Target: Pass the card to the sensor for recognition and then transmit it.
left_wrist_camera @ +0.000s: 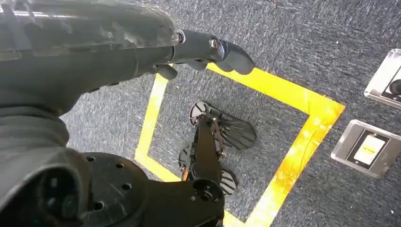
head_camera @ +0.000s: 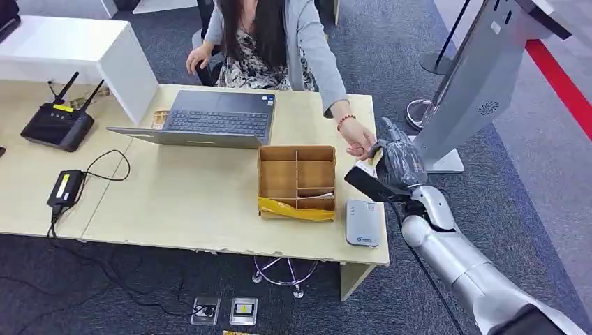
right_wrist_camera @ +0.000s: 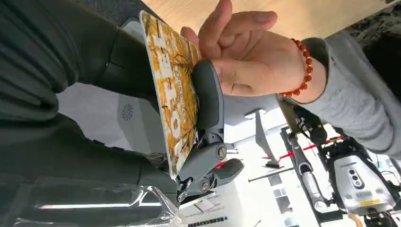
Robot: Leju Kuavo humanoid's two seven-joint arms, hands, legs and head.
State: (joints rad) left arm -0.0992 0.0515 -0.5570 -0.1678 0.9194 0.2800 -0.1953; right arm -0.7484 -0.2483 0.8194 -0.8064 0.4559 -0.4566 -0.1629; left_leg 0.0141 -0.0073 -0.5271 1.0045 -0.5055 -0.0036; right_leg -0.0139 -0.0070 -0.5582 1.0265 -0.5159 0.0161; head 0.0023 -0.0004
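Between fingers [right_wrist_camera: 208, 101]: yellow-orange printed card [right_wrist_camera: 172, 90]

You get even, bright indoor light on the desk [head_camera: 209, 202], with soft shadows. In the right wrist view the background towards 5 o'clock is overexposed, and the near robot hand [right_wrist_camera: 56, 94] is dark and blurred.
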